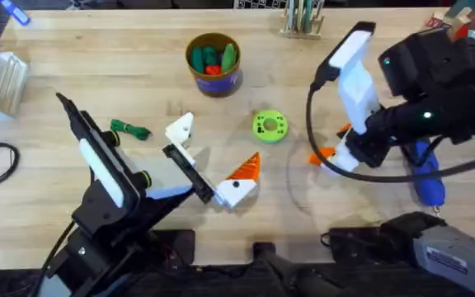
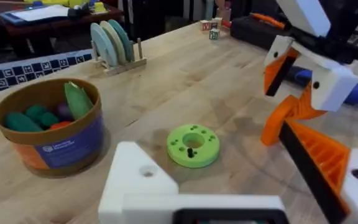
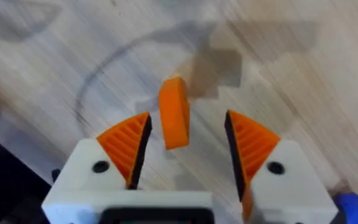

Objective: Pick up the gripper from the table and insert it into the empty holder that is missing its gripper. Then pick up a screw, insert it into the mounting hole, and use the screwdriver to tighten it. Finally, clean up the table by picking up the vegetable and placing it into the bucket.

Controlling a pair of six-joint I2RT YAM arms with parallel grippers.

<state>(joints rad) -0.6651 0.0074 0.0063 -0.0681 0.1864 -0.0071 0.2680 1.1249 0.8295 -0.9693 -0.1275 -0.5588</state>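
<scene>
Orange wedge between spread pads: stock of the wooden surface

We list first the gripper (image 3: 174, 112), a bare orange plastic wedge, smooth, lying on the pale wood-grain surface (image 1: 138, 74) between the ribbed orange pads (image 3: 126, 146) of the right end effector (image 3: 185, 146). Its fingers stand wide apart on either side of the wedge and touch nothing; we see clear gaps both sides.

Left end effector (image 1: 221, 177): one white blocky holder (image 1: 180, 130) without a pad, one finger with an orange ribbed pad (image 1: 246, 169); open, holding nothing.

Around these we count:
- green disc (image 1: 270, 125), flat, ring-shaped, with small holes, between the two arms;
- bucket (image 1: 213, 62), round, tan rim, dark blue body, holding stubby green and red toy pieces, farther back;
- vegetable (image 1: 130, 129), thin and green, lying loose beside the left arm;
- screwdriver (image 1: 425, 173), blue cylinder, partly hidden under the right arm and its black cable (image 1: 312, 107);
- wooden rack (image 2: 114, 43) with pale discs at the back edge.
</scene>
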